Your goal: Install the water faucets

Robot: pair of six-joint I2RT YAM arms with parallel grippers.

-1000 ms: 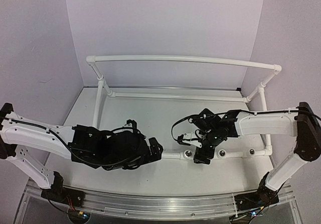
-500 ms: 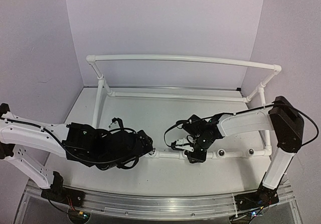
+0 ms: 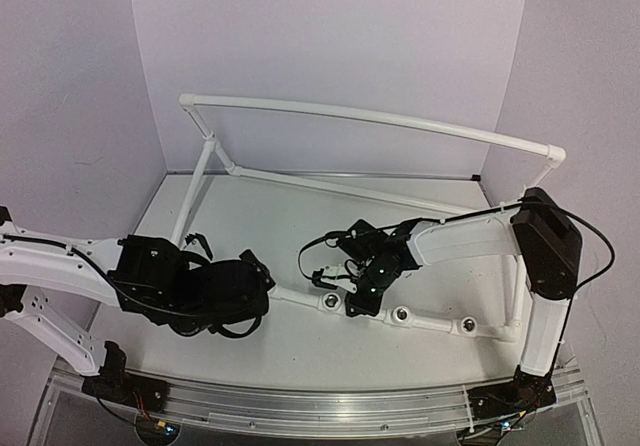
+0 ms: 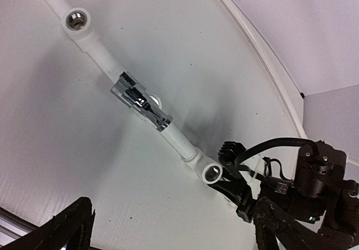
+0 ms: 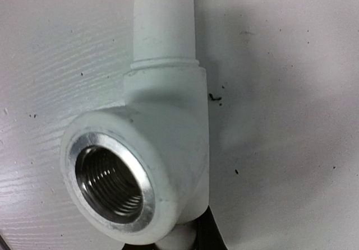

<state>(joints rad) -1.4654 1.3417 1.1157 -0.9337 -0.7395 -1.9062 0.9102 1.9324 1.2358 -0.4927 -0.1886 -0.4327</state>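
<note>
A silvery water faucet (image 4: 140, 101) sits on the low white pipe (image 4: 101, 56), between two open sockets (image 4: 77, 20) (image 4: 213, 173). I cannot tell whether it is screwed in. My right gripper (image 3: 358, 304) is on the pipe right beside the nearer socket. Its wrist view shows that socket's threaded metal mouth (image 5: 109, 183) close up, with a black fingertip on each side of the pipe stub below it. My left gripper (image 3: 258, 271) is open and empty above the left part of the pipe, with its fingers (image 4: 73, 227) spread wide.
The white pipe frame (image 3: 370, 116) stands over the back of the white table. Its low front pipe carries several sockets (image 3: 467, 324). Purple walls close in the left, back and right. A metal rail (image 3: 300, 401) runs along the near edge.
</note>
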